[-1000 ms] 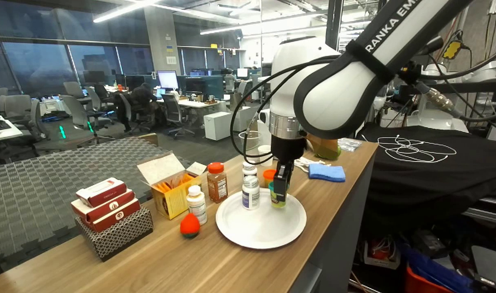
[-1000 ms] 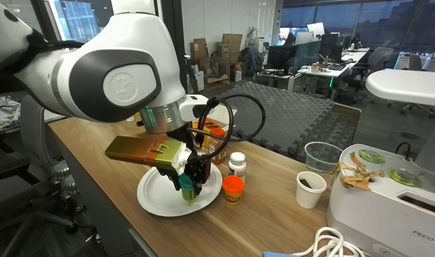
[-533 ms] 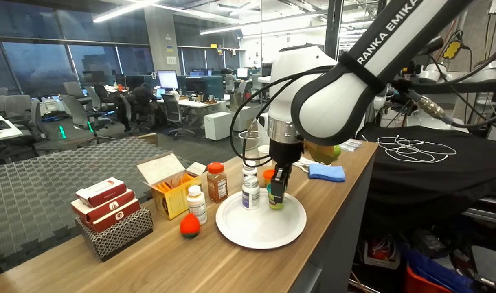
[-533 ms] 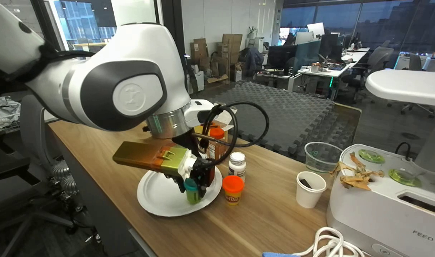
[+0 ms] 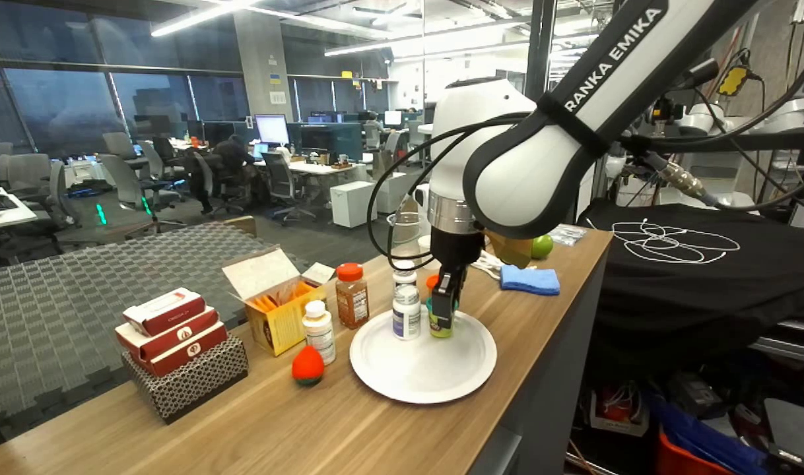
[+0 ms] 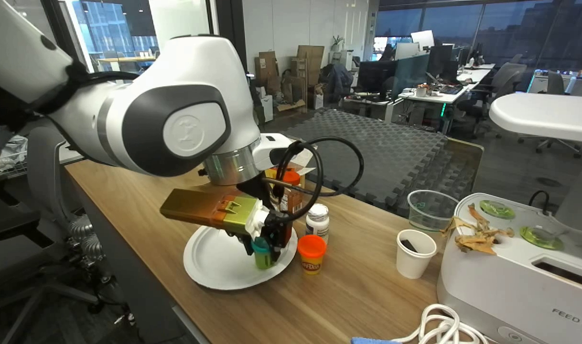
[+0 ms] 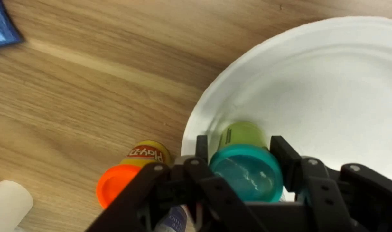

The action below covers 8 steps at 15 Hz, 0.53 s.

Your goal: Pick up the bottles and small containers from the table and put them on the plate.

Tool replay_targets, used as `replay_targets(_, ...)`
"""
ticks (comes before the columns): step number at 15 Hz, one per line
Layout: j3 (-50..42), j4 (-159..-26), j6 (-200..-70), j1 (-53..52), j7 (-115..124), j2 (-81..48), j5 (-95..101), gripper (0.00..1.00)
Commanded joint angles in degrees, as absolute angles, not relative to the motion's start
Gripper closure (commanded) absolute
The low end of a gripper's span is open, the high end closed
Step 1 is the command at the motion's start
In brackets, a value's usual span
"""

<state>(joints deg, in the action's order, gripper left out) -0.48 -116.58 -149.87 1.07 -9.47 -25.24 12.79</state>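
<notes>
My gripper (image 7: 239, 145) is shut on a green container with a teal lid (image 7: 247, 174). It holds it upright at the white plate (image 5: 422, 382), seen also in an exterior view (image 6: 214, 267); whether its base touches the plate I cannot tell. A white bottle with a purple label (image 5: 406, 316) stands on the plate beside it. Off the plate stand another white bottle (image 6: 317, 222), a yellow Play-Doh tub with an orange lid (image 6: 312, 255), a red-lidded spice jar (image 5: 353, 303) and a white bottle (image 5: 319, 336).
A red-and-green ball-like object (image 5: 307, 366) lies left of the plate. A yellow box (image 5: 283, 323) and red boxes (image 5: 177, 336) stand farther left. A blue cloth (image 5: 529, 280), a paper cup (image 6: 416, 258), a clear cup (image 6: 432, 210) and a white planter device (image 6: 520, 286) are also there.
My gripper has come lower and moved toward the purple-labelled bottle. The green container has shifted the same way with it. The other things have stayed where they were.
</notes>
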Motion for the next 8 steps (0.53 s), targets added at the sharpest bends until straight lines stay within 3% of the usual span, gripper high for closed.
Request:
replay_targets(1,-0.35,-115.51,-150.42,1.03,-9.86,-25.6,11.95,0.23)
replay_targets(2,-0.21,-115.48,-150.38,1.12,-9.99,-25.6,11.76,0.22)
replay_targets(4,0.02,-115.48,-150.48,1.2,-10.11,-25.5,11.43,0.08)
replay_targets(5,0.05,-115.43,-150.52,1.17,-10.04,-25.49,11.32,0.1)
replay_targets(7,0.04,-115.23,-150.62,1.14,-9.94,-25.54,11.2,0.33)
replay_targets(8,0.03,-115.17,-150.66,1.14,-9.93,-25.55,11.16,0.3)
